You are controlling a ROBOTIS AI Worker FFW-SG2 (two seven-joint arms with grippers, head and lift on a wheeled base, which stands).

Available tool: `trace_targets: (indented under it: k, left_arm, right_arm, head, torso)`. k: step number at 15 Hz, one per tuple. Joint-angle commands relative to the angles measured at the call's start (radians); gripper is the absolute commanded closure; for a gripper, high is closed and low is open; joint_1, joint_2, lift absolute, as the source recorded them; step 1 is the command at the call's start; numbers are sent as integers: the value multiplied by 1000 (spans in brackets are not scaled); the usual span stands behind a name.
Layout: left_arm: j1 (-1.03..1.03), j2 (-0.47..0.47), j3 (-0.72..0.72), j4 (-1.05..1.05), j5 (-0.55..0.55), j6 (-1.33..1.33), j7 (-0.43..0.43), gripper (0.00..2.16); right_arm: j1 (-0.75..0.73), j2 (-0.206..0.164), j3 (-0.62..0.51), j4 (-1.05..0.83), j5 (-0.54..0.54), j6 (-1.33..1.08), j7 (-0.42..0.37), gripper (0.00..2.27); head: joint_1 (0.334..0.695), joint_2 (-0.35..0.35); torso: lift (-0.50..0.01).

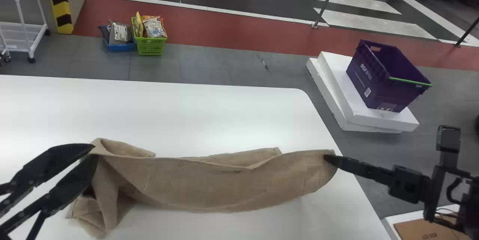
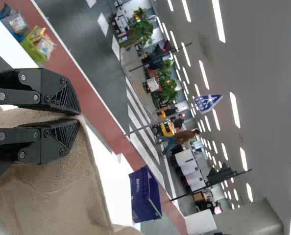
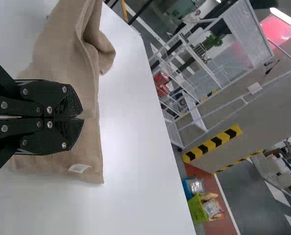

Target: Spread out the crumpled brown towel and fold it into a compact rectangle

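Past your white table [image 1: 224,109], the floor holds a green basket [image 1: 151,46] at 10 o'clock and a white stack holds a purple crate [image 1: 374,79] between 2 and 3 o'clock in the head view. Your brown towel [image 1: 224,187] makes a long, droopy band on the near side of the table, running from 8 o'clock to 4 o'clock through 6 o'clock. Its end near 8 o'clock is bunched up in folds, and you cannot tell if the middle touches the table.

From the left wrist view you also get green plants [image 2: 167,85] and bright ceiling lamps [image 2: 234,110]. From the right wrist view you get a little white tag [image 3: 80,168] near one edge of the towel, plus a white wire rack by a wall.

Your left gripper [image 1: 95,151] is at 8 o'clock in the head view. Up close, the left gripper [image 2: 80,116] is nearly closed, with a narrow gap and towel pinched in it. Your right gripper [image 1: 326,157] is at 4 o'clock, at the other end of the towel. Up close, the right gripper [image 3: 82,117] has its tips squeezed together on the cloth.
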Motion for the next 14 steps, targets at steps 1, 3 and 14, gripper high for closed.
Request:
trace_targets:
  k: [1,3,14]
  left_arm:
    - [0,-3,-1,11,3,-15,8,674]
    - [0,-3,-1,28,2,-43,4,302]
    - [-20,15,-179,154,-162,-132,-17,329]
  right_arm:
    - [-110,-63,-86,80,-22,106,5,1261]
    - [-180,-106,-109,151,-36,131,5,1261]
    - [-225,-92,-67,232,89,192,-68,1261]
  head:
    - [695,-350]
    - [695,-350]
    - [695,-350]
  torso:
    - [-127]
    - [-127]
    - [-127]
